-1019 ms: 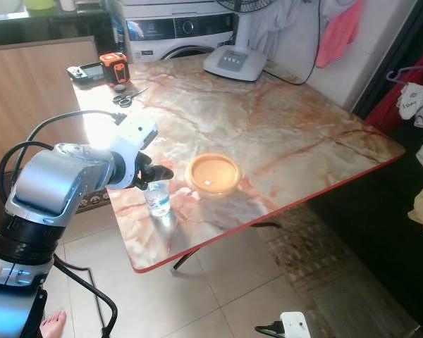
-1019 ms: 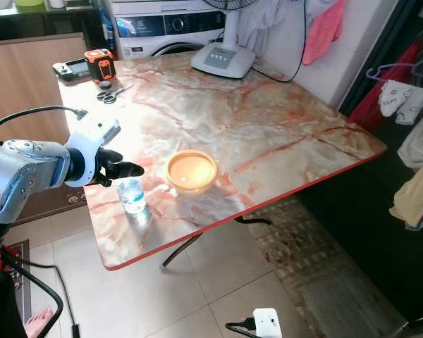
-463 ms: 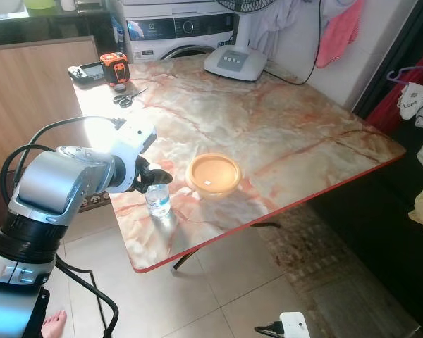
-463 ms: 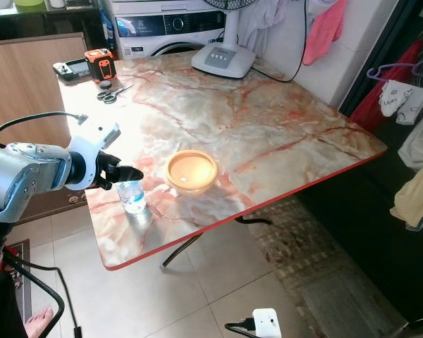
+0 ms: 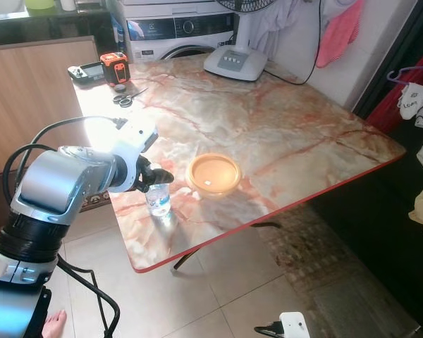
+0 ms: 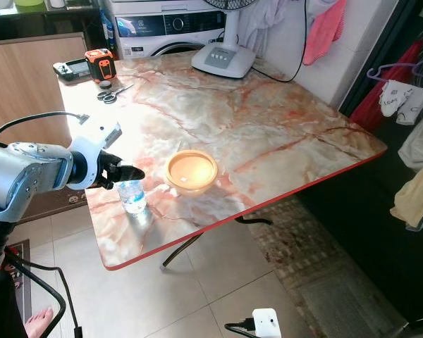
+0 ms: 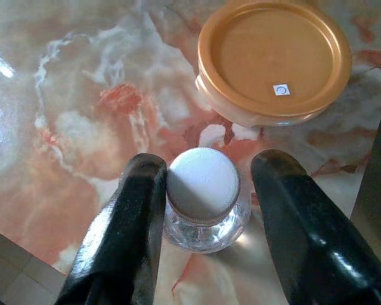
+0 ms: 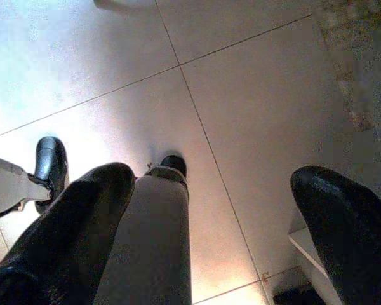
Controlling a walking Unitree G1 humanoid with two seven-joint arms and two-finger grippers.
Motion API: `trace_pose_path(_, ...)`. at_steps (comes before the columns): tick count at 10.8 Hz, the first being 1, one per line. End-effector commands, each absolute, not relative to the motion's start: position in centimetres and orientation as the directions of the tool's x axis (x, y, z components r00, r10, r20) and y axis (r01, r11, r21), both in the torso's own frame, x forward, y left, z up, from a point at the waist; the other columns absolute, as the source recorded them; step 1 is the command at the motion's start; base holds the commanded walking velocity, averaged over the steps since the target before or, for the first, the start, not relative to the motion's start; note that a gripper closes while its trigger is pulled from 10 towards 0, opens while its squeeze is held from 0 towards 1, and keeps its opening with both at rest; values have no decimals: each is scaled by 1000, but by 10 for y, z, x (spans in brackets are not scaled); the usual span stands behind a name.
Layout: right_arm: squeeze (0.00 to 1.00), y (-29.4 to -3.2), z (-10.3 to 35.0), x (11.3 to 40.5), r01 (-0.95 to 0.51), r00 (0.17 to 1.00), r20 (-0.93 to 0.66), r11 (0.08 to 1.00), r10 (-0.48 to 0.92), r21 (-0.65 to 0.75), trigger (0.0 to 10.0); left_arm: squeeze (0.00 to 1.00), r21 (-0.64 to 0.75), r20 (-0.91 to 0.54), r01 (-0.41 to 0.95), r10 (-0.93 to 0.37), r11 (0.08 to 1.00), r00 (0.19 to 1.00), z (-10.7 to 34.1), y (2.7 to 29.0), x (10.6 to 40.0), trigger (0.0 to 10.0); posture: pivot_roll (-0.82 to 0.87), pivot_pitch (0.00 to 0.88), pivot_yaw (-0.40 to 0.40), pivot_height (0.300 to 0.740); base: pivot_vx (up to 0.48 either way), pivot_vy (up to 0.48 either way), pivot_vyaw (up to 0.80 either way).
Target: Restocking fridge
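Observation:
A small clear water bottle with a white cap stands near the front left edge of the marble table. My left gripper is open around its neck from above, one black finger touching the cap and the other finger a little apart from it. An orange lidded container sits just beyond the bottle to its right. My right gripper hangs open over the tiled floor beside my own leg.
At the table's far end stand a fan base, scissors, an orange tape measure and a handheld device. A washing machine is behind. Clothes hang at the right. A white part of my right wrist is above the floor.
My left gripper has come down slightly around the bottle's cap. Nothing else has moved.

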State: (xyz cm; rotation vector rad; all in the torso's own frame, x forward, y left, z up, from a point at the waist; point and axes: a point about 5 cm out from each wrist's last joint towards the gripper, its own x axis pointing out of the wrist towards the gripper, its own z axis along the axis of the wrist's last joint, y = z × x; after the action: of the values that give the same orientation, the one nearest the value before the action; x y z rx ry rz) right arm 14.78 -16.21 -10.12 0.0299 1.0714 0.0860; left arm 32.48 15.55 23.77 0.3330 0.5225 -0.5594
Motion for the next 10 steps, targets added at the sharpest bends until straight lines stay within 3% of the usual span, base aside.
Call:
trace_pose_path(1,0,-167,-102,144,-55,460,-884,997,78,59,10000,0,178,-528,561,-402,809,748,246,156,328,1137,23,25,-109,740,0,0,0)
trace_pose_path(2,0,-167,-102,144,-56,460,-884,997,79,60,10000,0,179,-528,559,-401,810,749,246,157,328,0,24,26,-110,740,0,0,0)
trace_pose_path(10,0,-166,-103,144,-58,455,-886,996,89,70,10000,0,114,-532,524,-393,844,750,240,157,327,0,25,32,-107,740,0,0,0)
